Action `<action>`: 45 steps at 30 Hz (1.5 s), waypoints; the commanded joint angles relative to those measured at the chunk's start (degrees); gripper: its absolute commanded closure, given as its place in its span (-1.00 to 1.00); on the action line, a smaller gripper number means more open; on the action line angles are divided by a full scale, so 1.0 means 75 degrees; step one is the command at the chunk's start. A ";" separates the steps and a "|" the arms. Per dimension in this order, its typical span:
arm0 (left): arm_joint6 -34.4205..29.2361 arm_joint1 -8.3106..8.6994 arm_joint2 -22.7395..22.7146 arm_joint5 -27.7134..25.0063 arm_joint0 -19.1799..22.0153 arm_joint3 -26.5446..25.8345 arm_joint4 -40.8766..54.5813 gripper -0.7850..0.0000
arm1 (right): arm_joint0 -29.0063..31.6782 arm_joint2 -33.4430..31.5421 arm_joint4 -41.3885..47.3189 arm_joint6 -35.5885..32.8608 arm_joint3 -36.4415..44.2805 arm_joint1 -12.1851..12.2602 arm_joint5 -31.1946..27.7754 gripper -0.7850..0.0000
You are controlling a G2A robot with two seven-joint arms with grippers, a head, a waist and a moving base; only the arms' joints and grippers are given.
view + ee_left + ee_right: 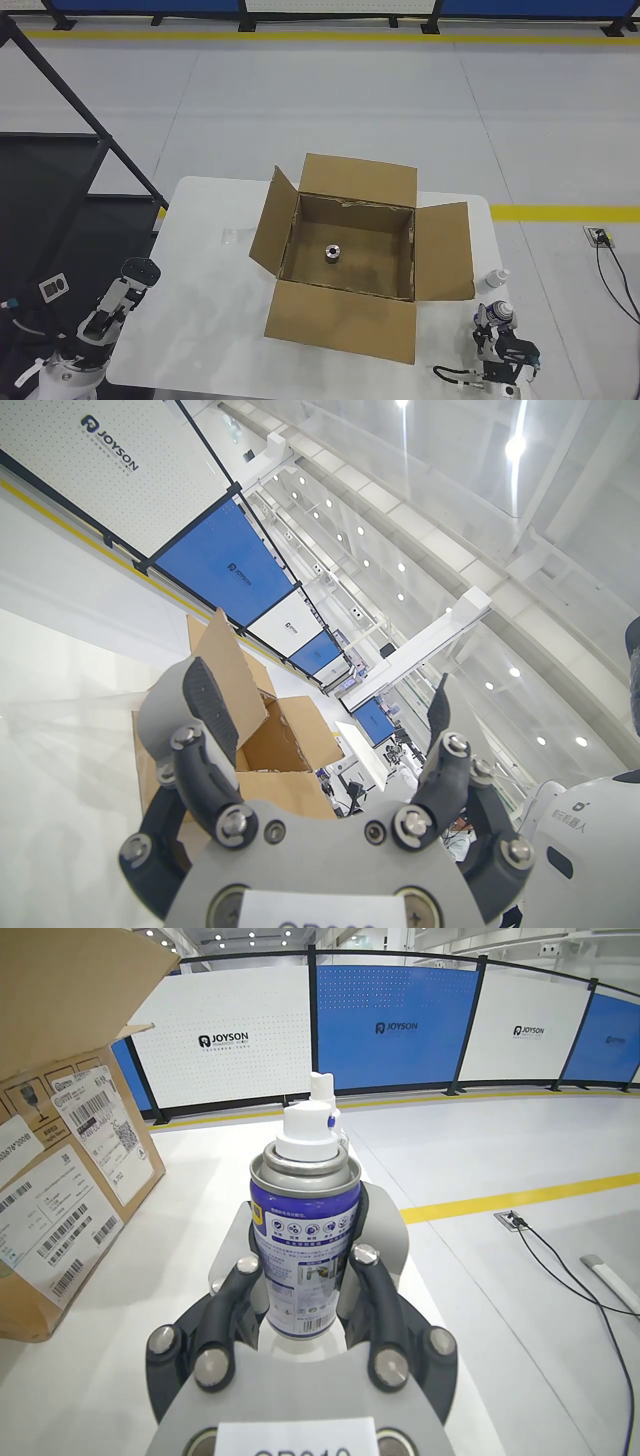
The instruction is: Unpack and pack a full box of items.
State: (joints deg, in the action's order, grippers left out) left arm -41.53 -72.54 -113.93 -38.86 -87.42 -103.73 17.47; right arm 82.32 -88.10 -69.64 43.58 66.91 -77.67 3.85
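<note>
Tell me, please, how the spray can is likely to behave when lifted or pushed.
The spray can looks like rigid metal, so it probably won't deform in the right gripper. Its smooth round wall may slip or twist in the grip. Tall, narrow and upright, it would likely tip if pushed high, then roll.

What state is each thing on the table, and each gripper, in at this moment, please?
box: open, flaps spread outward.
metal part: resting on the box floor.
can: upright, gripped.
bottle: standing upright, free.
left gripper: open, empty.
right gripper: shut on the can.
</note>
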 commanded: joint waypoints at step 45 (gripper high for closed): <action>0.0000 0.0000 0.0000 0.0000 0.0000 0.0000 0.0000 -1.00 | 0.2487 -0.0881 0.1214 -0.5325 0.8538 0.0169 -0.0799 -1.00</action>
State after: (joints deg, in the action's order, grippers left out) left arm -41.53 -72.54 -113.93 -38.86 -87.42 -103.73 17.47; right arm 103.64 -96.31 -60.87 6.97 131.00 -76.36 -3.40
